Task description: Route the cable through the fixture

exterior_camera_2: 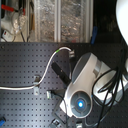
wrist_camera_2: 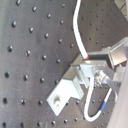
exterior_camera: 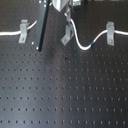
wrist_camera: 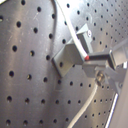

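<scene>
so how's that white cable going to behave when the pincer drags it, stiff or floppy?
Probably floppy: the cable sags in loose S-curves between the clips in the first exterior view. It likely holds some bend rather than falling slack, since it arcs clear of the board near the fixture in the second wrist view. Thin, so presumably light.

- One cable [exterior_camera: 82,44], white, running left to right across the far part of the first exterior view.
- One blue band [exterior_camera: 93,43] on it.
- Three metal clips: the fixture [exterior_camera: 65,38] in the middle, a left clip [exterior_camera: 23,31], a right clip [exterior_camera: 110,33].
- One perforated board [exterior_camera: 64,90].
</scene>
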